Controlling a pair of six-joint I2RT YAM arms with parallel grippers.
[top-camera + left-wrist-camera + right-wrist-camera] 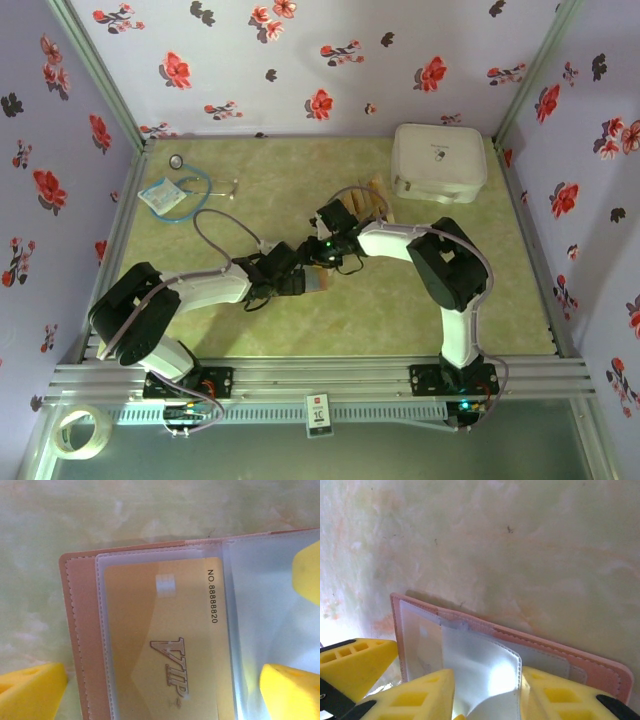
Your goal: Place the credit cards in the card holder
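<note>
The reddish-brown card holder (82,645) lies open on the table (400,300), at mid-table in the top view (318,283). A golden VIP credit card (165,630) sits inside its clear left sleeve. My left gripper (160,695) is open, its yellow fingers spread wide over the holder. My right gripper (487,697) is open low over the holder (590,665), and a clear sleeve page (480,665) stands up between its fingers. In the top view both grippers meet at the holder, left (293,280) and right (326,252). More tan credit cards (368,200) lie in a loose pile just behind.
A large white zippered case (440,160) stands at the back right. A stethoscope (185,190) and a small packet (160,196) lie at the back left. A tape roll (80,432) sits below the near rail. Floral walls close three sides.
</note>
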